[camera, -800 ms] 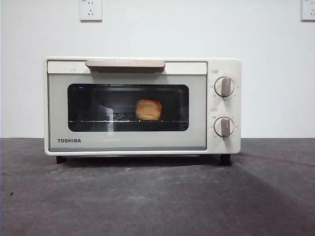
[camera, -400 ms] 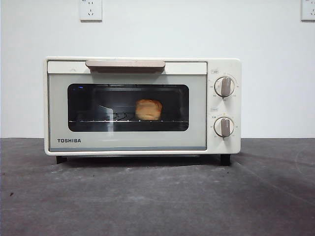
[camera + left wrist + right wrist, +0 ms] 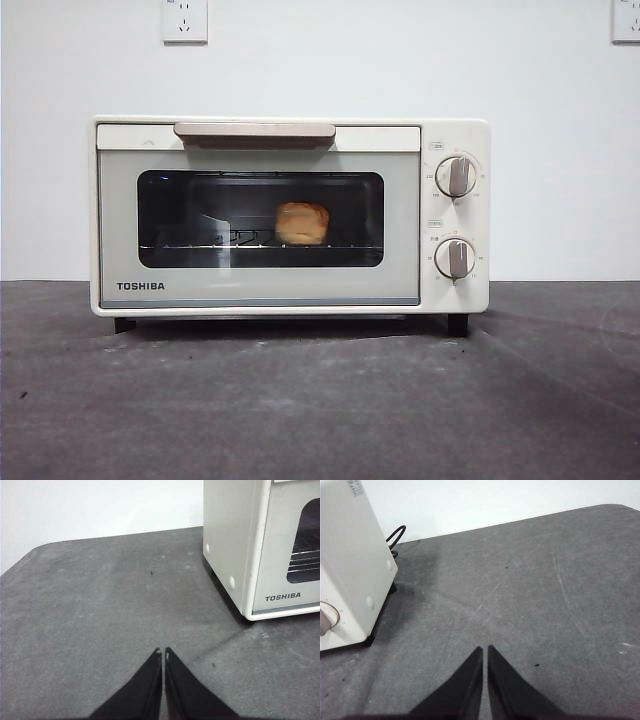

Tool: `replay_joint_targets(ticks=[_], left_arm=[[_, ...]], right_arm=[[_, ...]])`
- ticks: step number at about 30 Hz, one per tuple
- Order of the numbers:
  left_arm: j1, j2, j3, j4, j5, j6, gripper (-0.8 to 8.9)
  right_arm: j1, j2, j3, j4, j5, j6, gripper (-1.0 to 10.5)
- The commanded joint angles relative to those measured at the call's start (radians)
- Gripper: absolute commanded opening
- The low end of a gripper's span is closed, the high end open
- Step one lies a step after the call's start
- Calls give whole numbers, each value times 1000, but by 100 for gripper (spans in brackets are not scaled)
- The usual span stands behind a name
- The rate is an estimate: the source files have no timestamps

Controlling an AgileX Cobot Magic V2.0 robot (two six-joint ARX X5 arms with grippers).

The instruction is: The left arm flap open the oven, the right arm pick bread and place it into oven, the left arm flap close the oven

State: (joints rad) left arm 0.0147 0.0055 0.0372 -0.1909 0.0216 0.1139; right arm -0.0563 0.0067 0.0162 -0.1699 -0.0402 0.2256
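Note:
The cream-white oven (image 3: 290, 215) stands in the middle of the front view with its dark glass door closed and the beige handle (image 3: 255, 131) up at the top. Behind the glass, the golden bread (image 3: 301, 222) rests on the wire rack. My left gripper (image 3: 163, 652) is shut and empty over the dark table, off the oven's (image 3: 260, 545) left side. My right gripper (image 3: 485, 650) is also shut and empty, off the oven's (image 3: 350, 565) right side. Neither arm shows in the front view.
The grey table (image 3: 320, 400) stretches in front of the oven. Two round knobs (image 3: 456, 176) sit on its right panel. A black power cable (image 3: 395, 534) runs behind the oven. Wall sockets (image 3: 185, 20) hang on the white wall.

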Motion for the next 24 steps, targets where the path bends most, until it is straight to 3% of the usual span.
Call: replay_joint_targets(ticks=[1,24], left_arm=[[-2,-2,-14,-2,-4,-3,16],[-2,-2,-14,-2,-4,-3,16]], right_arm=[[0,-3,-7,8,8,18,14],[0,-3,-7,14,13,18,14]])
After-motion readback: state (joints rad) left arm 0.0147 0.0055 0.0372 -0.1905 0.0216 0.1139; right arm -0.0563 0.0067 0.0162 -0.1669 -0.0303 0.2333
